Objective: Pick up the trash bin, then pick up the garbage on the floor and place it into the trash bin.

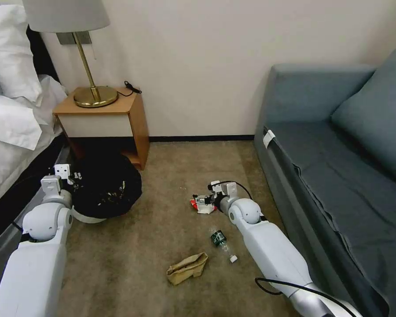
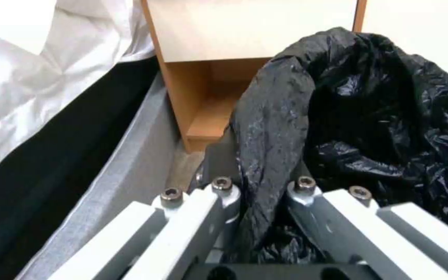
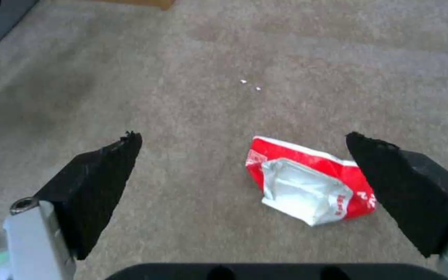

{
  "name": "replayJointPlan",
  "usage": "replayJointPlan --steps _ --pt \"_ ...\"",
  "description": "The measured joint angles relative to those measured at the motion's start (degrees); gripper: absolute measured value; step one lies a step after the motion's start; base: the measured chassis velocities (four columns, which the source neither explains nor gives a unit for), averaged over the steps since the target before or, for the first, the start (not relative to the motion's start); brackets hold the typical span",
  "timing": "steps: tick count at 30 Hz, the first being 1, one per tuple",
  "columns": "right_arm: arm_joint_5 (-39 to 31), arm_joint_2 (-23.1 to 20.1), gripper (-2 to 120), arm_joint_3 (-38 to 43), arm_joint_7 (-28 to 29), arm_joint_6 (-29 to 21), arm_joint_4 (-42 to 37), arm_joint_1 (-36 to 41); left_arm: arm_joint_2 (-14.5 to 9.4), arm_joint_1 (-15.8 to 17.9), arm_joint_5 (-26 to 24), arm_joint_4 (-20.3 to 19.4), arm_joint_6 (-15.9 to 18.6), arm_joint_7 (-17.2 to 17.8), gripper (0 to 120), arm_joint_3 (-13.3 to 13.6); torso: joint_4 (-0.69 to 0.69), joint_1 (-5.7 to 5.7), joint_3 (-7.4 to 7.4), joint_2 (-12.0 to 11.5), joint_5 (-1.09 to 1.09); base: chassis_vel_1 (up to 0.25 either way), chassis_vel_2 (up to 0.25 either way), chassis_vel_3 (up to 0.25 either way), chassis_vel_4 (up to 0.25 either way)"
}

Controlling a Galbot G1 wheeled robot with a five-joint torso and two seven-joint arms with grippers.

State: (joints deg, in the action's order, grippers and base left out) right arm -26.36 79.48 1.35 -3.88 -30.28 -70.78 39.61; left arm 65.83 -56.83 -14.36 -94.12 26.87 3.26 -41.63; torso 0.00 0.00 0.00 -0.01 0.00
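The trash bin [image 1: 105, 187], white with a crinkled black bag over its rim, stands by the nightstand at the left. My left gripper [image 1: 71, 177] is shut on its near rim; in the left wrist view the fingers [image 2: 223, 190] pinch a fold of the black bag [image 2: 270, 128]. My right gripper [image 1: 201, 203] hangs open low over the carpet, its black pads [image 3: 99, 182] either side of the red-and-white packet [image 3: 307, 182], which lies close to one pad. A small clear bottle [image 1: 220, 240] and a crumpled brown paper bag [image 1: 187, 267] lie nearer to me.
A wooden nightstand [image 1: 114, 116] with a brass lamp [image 1: 90, 83] stands behind the bin, the bed [image 1: 13, 127] to its left. A grey-blue sofa [image 1: 339, 167] runs along the right. Open carpet [image 1: 163, 185] lies between bin and packet.
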Motion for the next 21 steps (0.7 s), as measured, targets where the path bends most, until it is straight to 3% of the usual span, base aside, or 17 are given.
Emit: replayJointPlan --steps 21 --pt "1.9 0.0 100 -1.1 -0.4 -0.2 0.2 0.3 -0.8 -0.4 -0.7 -0.4 -0.3 -0.2 4 -0.4 0.00 0.00 0.00 0.0 0.00 -0.053 0.054 0.053 -0.049"
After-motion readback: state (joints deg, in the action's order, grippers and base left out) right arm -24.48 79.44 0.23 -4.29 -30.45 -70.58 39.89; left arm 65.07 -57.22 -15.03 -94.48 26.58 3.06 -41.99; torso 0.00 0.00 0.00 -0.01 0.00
